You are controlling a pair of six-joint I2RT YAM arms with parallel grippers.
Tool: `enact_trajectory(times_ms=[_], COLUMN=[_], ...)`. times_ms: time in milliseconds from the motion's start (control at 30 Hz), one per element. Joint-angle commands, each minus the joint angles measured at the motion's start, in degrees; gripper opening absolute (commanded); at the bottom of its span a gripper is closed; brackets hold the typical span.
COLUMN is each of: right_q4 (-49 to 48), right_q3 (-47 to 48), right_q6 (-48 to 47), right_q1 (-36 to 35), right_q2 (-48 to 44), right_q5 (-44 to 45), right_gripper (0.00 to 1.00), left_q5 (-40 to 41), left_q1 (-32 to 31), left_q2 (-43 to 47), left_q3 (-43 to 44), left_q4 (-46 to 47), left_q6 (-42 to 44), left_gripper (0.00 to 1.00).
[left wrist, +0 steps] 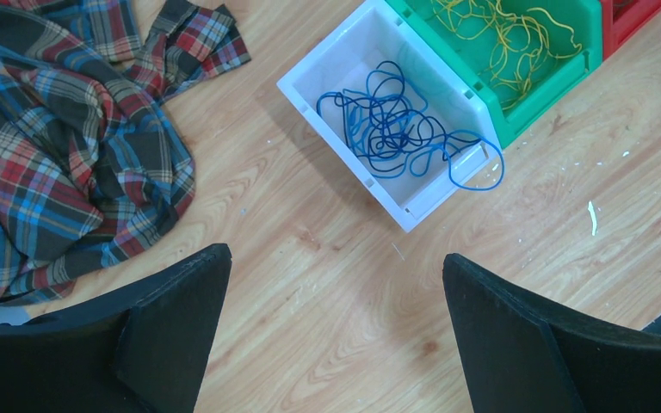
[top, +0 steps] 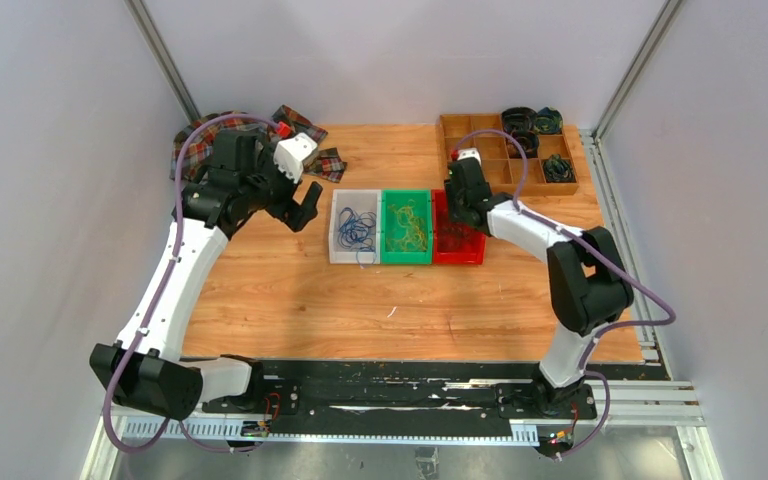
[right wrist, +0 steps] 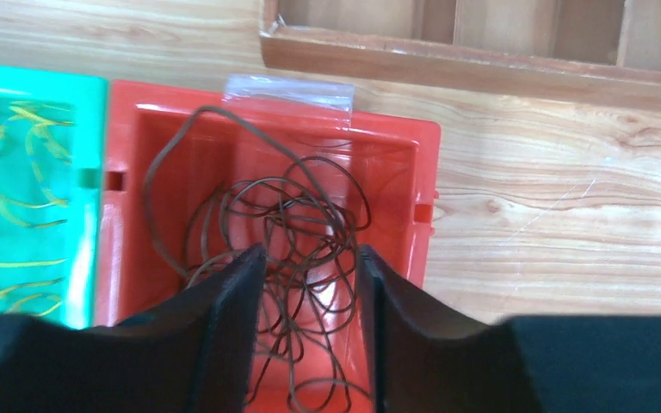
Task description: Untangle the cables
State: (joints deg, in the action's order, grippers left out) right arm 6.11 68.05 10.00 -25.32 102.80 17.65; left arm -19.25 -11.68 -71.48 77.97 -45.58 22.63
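Thin dark flexible cables (right wrist: 297,224) lie loosely looped in red plastic bin (right wrist: 396,131), likely light, limp, snag-prone; right gripper (right wrist: 310,258) half-spread above them, left gripper (left wrist: 336,258) fully spread; suggest pinching one outlying loop.

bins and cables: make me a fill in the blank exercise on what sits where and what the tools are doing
1. The blue cable lies in the ___ bin.
2. The yellow cable lies in the ___ bin.
3. The right tool hangs over the dark cable in the ___ bin.
4. The jaws of the left tool stand wide ___.

Missing words: white; green; red; open
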Motion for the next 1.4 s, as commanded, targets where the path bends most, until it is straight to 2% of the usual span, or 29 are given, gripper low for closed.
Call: enact_trajectory(times_ms=[0,100,133,267,400,567,633,767,833,900,967,1067,1167,1267,1367], right_q4=[2.27,4.9,5.94,8.81,7.48,-2.99,-6.89,-17.23,-17.09,-14.82,-16.67,-26.03,-33.68,-38.45,-43.61], right_q3=[3.06,4.3,4.43,2.05,-5.94,-22.6,-27.72,-36.49,-37.8,-38.33,-40.3,-44.8,-48.67,-49.06,-49.1], right_q6=[-0.58,-1.41,-1.61,1.02,5.17,6.04,6.39,1.33,2.17,5.77,7.29,4.64,2.62,0.95,-1.89], right_q1=[0.67,0.69,0.71,2.01,7.13,11.67,12.1,13.91,15.14,16.94,17.44,17.65,17.95,18.23,18.31], right_q2=[-7.58,-11.29,-12.59,-19.69,-29.54,-41.42,-43.13,-42.0,-38.92,-36.49,-35.12,-34.26,-33.03,-31.99,-29.6], right_q5=[-5.55,-6.84,-6.4,-1.72,4.74,17.92,26.58,36.89,40.12,40.33,40.21,37.59,35.89,32.61,29.71], right_gripper=[0.55,0.72,0.75,0.77,0.78,0.79,0.8,0.8,0.8,0.79,0.78,0.78,0.78,0.78,0.79], left_q5=[0.25,3.14,4.21,6.29,8.9,4.18,2.26,-0.46,-0.31,-0.06,0.34,1.23,0.76,3.84,5.62], left_q1=[0.52,0.65,0.76,1.58,3.15,8.78,11.23,13.47,13.53,13.47,13.5,13.53,13.51,13.48,13.5], left_q2=[0.44,0.66,0.79,1.57,2.14,5.16,6.76,6.78,5.82,4.73,3.04,-0.37,-4.08,-3.83,-3.65], left_q3=[0.09,0.64,0.67,0.13,-4.0,-18.76,-26.42,-41.89,-47.96,-53.26,-57.25,-59.35,-63.49,-63.2,-66.5], left_q4=[3.92,5.82,6.52,8.84,13.44,29.74,38.64,56.33,65.08,74.63,83.5,88.33,100.35,98.29,103.94], left_q6=[-0.47,-1.62,-2.19,-3.68,-5.04,-7.42,-10.16,-13.87,-14.71,-15.94,-16.73,-16.56,-17.23,-17.62,-18.44], left_gripper=[0.98,0.98,0.98,0.98,0.98,0.98,0.98,0.98,0.98,0.98,0.98,0.98,0.98,0.98,0.98])
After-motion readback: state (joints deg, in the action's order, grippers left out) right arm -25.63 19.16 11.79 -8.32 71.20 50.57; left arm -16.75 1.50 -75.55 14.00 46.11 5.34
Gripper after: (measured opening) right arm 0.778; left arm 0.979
